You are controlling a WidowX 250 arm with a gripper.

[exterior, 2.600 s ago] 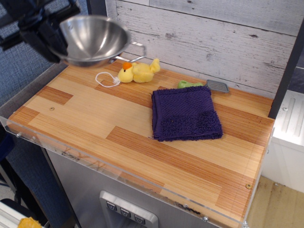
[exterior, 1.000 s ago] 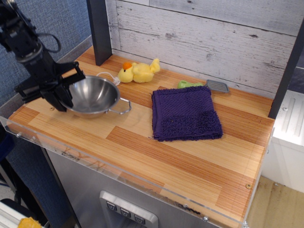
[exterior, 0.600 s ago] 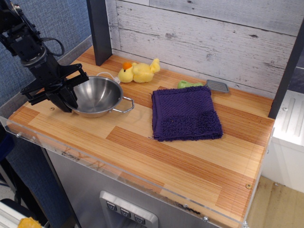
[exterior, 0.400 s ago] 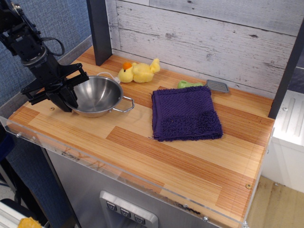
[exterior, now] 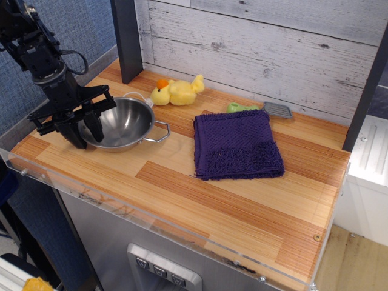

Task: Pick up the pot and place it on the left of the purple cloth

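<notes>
Pot [exterior: 124,123] sits on the wooden tabletop [exterior: 182,182] at left of frame, upright, base looks flat on the wood. It is to the left of the purple cloth [exterior: 237,145], near it with a clear strip of wood between; right wire handle [exterior: 159,132] points toward the cloth. Placement looks met, judging from position alone.

Gripper [exterior: 86,130] at the pot's left rim, fingers spread apart. One finger [exterior: 96,125] reads as inside the bowl, the other [exterior: 74,134] outside on the left, so the rim wall lies between them. Cannot tell for sure if either pad touches the steel; looks released, nothing held.

Handling judgement: thin stainless steel, rigid, probably light, smooth and slippery, so a rim pinch can let it swing or slide. Curved wall gives little flat contact. Best hold is the rim, one finger in and one out, as here; wire loop handles are thin and harder to catch. Not fragile, but it would skid on the wood if nudged.

Also there: yellow plush duck [exterior: 176,91] behind the pot, a white cord loop [exterior: 138,96] by it, small grey ridged item [exterior: 278,110] and a green bit [exterior: 240,107] behind the cloth.
</notes>
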